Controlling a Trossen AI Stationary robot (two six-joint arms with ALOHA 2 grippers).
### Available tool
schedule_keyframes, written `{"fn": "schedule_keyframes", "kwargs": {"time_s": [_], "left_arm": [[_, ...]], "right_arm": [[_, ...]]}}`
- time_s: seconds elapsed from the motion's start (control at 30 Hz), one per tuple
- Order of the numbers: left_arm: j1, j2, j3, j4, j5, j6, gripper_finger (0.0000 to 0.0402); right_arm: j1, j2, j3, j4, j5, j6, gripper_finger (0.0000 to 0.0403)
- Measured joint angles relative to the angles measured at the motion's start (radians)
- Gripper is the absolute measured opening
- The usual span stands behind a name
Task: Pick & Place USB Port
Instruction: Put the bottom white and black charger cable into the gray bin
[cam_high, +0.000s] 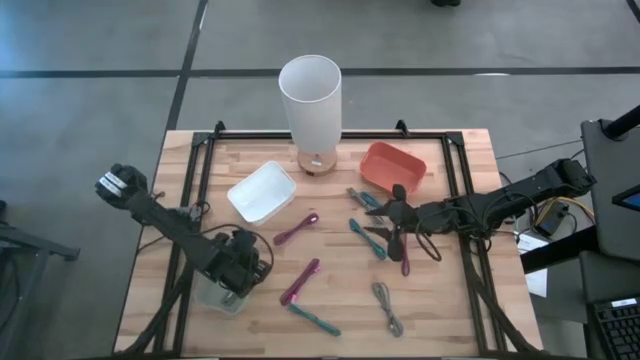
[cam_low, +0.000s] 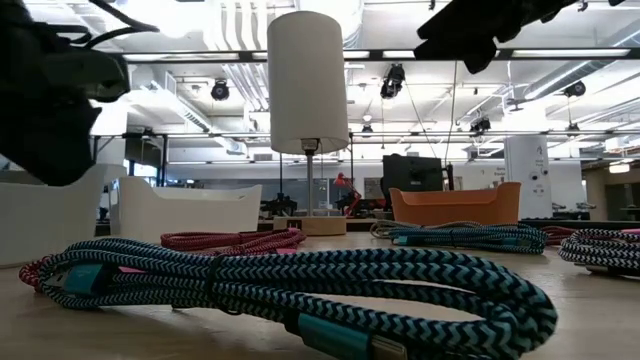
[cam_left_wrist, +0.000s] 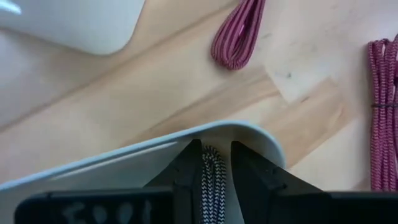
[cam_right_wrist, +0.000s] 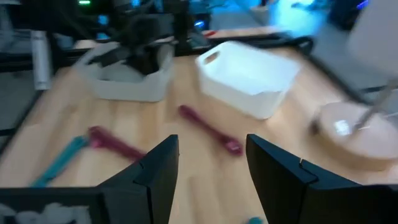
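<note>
Although several things crowd the wooden table (cam_high: 440, 310), none of them shows any brand, label or writing that can be read. Largest is the white cylindrical lamp (cam_high: 311, 100) at the far edge, then the white bin (cam_high: 262, 191), the orange bin (cam_high: 392, 165), and a clear bin (cam_high: 218, 296) near the left front.

Over that clear bin sits the left gripper (cam_high: 240, 270), its fingers (cam_left_wrist: 186, 174) slightly apart with a black-and-white braided cable (cam_left_wrist: 213, 186) lying between them; whether they pinch it or have let go is hard to say from the wrist view. Over the middle-right of the table hangs the right gripper (cam_high: 392, 222), its fingers (cam_right_wrist: 158, 171) partly open and holding nothing.

Bundled braided USB cables lie scattered on the wood: a teal one (cam_high: 315, 320) at the front, magenta ones (cam_high: 299, 282) and (cam_high: 296, 230) mid-table, more teal (cam_high: 366, 238) by the right gripper, and a grey one (cam_high: 387, 308) to the front right.
</note>
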Motion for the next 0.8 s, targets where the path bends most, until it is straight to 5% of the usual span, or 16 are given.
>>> {"fn": "schedule_keyframes", "kwargs": {"time_s": [0.37, 0.8], "left_arm": [[0.013, -0.086, 0.12, -0.103, -0.02, 0.145, 0.0076], [0.013, -0.142, 0.15, -0.105, -0.113, 0.223, 0.0076]], "right_arm": [[0.113, 0.081, -0.008, -0.174, -0.105, 0.406, 0.0185], [0.15, 0.351, 0.175, -0.424, -0.268, 0.582, 0.0185]]}}
